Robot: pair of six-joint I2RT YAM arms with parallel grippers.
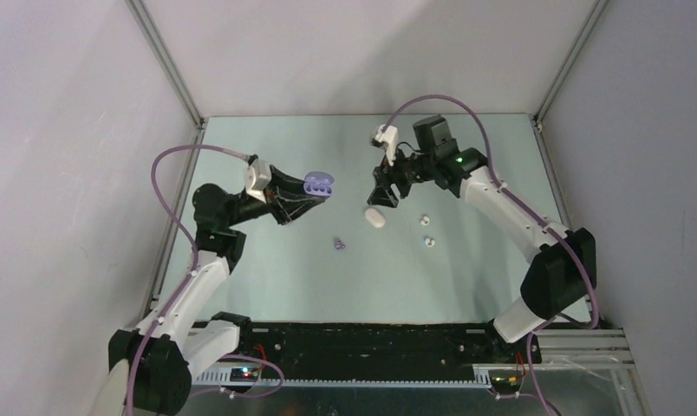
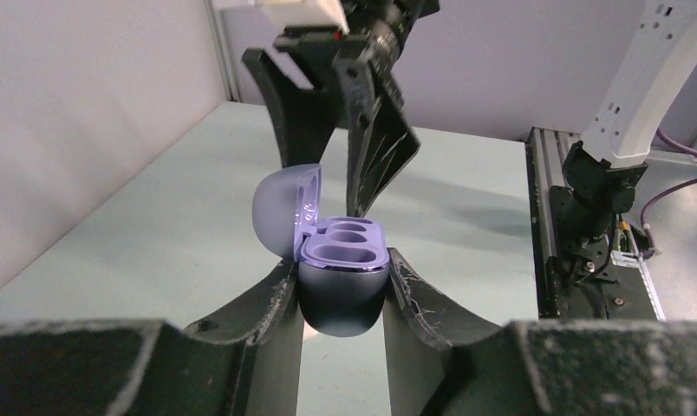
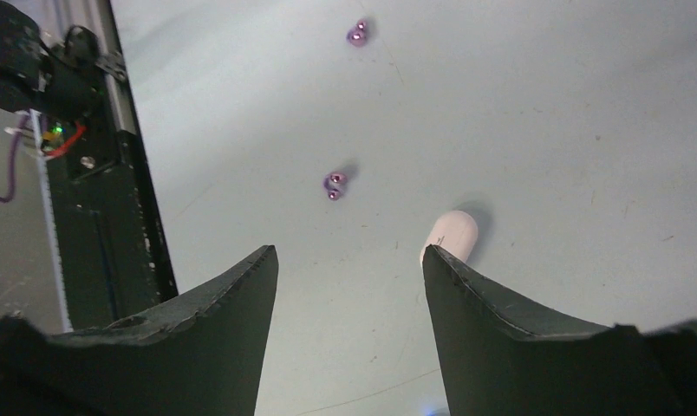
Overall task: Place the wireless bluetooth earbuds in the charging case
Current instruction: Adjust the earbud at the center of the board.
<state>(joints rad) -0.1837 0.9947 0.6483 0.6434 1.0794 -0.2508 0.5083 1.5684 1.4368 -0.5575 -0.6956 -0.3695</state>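
Top external shows the white case (image 1: pixel 374 217) lying flat on the table (image 1: pixel 328 295), near the middle, its shell smooth and unbroken from above. It sits just off the fingertips of the right gripper (image 3: pixel 349 253). To the right of the case lie two tiny white buds. The far bud (image 1: pixel 425 219) and the near bud (image 1: pixel 429 242) are loose on the table, apart from each other and from the case.

In the right wrist view the gripper's fingers stand spread wide, with only bare table between them. The white case peeks out past the tip of the finger on the picture's right, partly hidden by it. They do not touch. Beyond the gap lies a shiny purple bud (image 3: pixel 334 184), and a second purple bud (image 3: pixel 357 33) lies well farther on. The black rail (image 3: pixel 111 225) runs down the left side of that picture.

The left gripper (image 2: pixel 341 267) is clamped on a lilac case (image 2: pixel 343 299), held above the table by its lower shell. The lid is swung open toward the picture's left, and the two wells face up, both empty. The right gripper hangs just beyond it. From above, the lilac case sits left of the white one — well apart — with one purple bud on the table between them, nearer the arms.
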